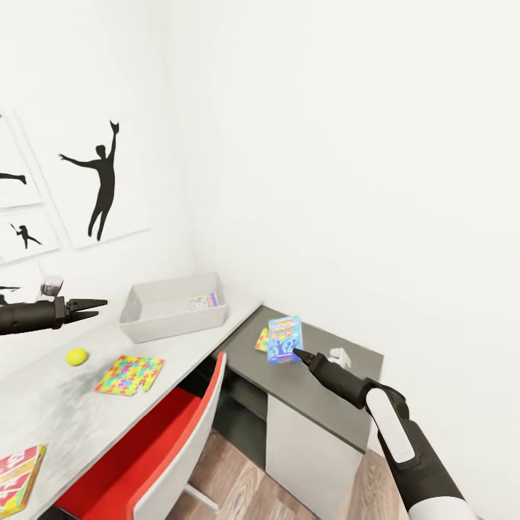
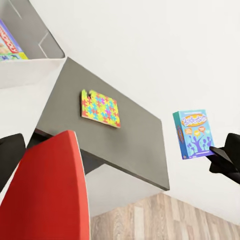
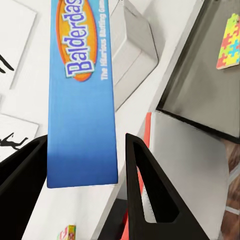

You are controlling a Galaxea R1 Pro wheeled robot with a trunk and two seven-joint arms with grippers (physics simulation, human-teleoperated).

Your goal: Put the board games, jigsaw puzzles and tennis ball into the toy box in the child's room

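Transport is your step now: your right fingers [image 1: 297, 354] grip the blue game [image 1: 284, 338] by its lower edge, aloft above the dark tabletop [image 1: 318, 404]; next, swing it left over the bin [image 1: 173, 309] and release. Your left fingers [image 1: 92, 308] hang spread, empty. The left wrist view shows 1 whole puzzle [image 2: 100, 108] that the game mostly hides from the head view.

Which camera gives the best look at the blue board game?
The left wrist view: the whole blue game shows, cover facing, held up off the desk by the right gripper. The head view shows it small; the right wrist view shows one edge between the jaws.
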